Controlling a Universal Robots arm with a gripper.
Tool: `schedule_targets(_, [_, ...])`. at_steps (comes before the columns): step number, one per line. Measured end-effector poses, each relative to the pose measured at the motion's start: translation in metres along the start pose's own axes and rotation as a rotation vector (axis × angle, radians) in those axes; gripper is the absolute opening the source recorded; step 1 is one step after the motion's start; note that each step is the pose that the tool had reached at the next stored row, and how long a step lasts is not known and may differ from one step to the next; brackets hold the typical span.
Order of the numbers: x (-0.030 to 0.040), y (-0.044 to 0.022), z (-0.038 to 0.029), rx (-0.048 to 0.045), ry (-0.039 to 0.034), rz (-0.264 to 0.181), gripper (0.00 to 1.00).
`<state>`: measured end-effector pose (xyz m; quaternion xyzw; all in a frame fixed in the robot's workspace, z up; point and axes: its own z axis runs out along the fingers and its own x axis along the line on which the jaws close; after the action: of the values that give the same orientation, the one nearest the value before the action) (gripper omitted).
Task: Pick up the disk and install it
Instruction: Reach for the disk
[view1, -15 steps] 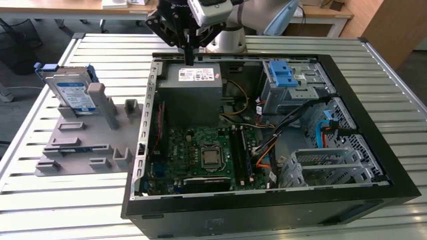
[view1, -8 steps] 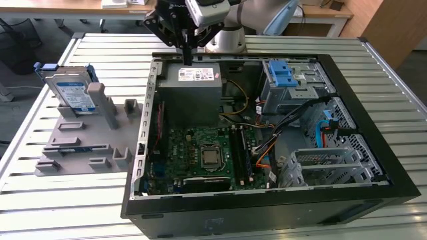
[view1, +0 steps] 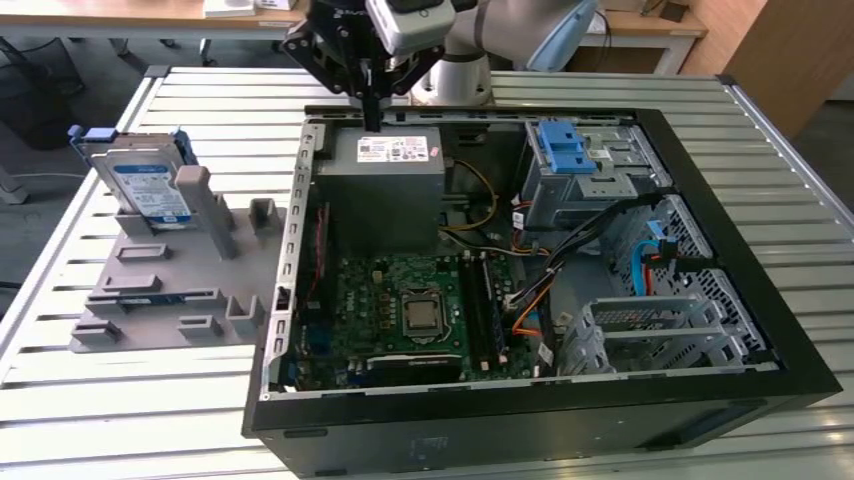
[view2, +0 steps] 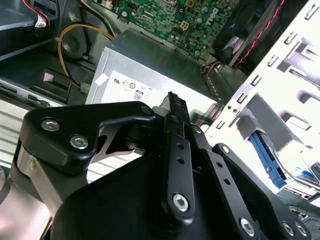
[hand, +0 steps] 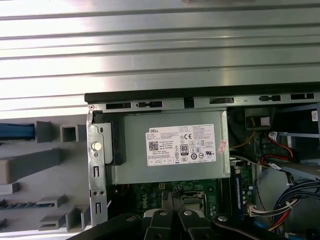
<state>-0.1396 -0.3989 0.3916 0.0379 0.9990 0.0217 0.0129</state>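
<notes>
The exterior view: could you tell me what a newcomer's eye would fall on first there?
The open black computer case dominates the middle, its green board bare. The gripper hangs, jaws shut, above the grey metal box inside the case. At the exterior view's left the disk stands upright in a grey fixture.

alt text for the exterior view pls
The gripper, fingers shut and empty, hangs over the grey metal box inside an open computer case on a slatted metal table. To the exterior view's left of the case, the disk in its blue frame stands upright in a grey holder, untouched.
</notes>
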Motion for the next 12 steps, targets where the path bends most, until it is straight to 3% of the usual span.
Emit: schedule_targets(12, [0.0041, -0.0003, 0.0003, 0.0000, 0.0000, 0.000, 0.11])
